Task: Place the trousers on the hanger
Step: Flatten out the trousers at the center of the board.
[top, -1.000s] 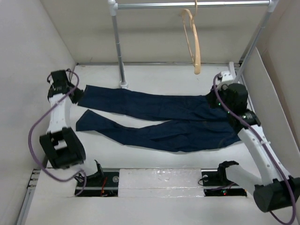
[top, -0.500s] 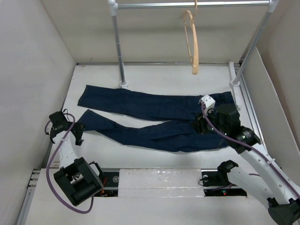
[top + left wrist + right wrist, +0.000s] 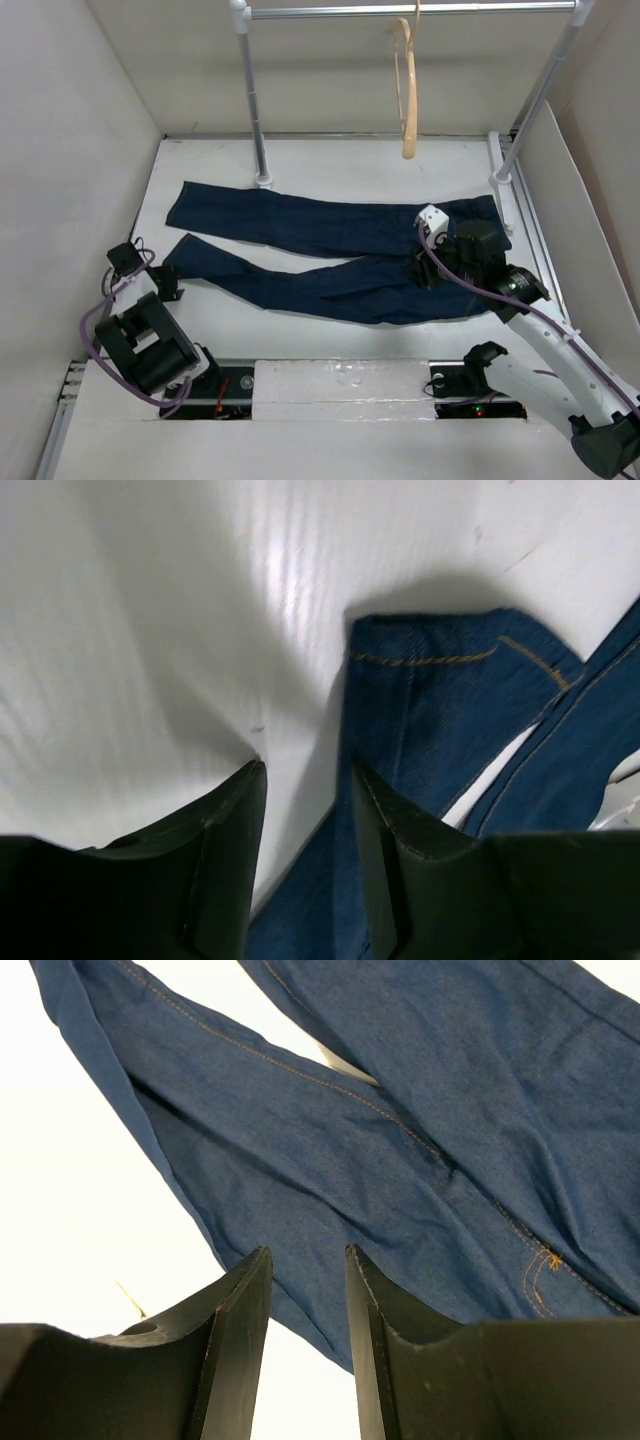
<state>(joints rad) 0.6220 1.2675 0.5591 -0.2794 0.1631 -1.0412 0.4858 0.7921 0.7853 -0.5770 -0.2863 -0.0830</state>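
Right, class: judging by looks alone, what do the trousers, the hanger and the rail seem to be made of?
Trousers: dark blue denim, matte woven cloth with tan seam stitching.
Hanger: smooth pale peach-beige, wood or plastic; the look leaves it open.
Rail: silver tube with a dull shine, probably metal.

White table walled by pale panels, silver rail behind.

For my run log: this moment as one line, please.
jeans: flat on table | hanger: empty, on rail | left fingers: open, near hem | right fingers: open, over jeans
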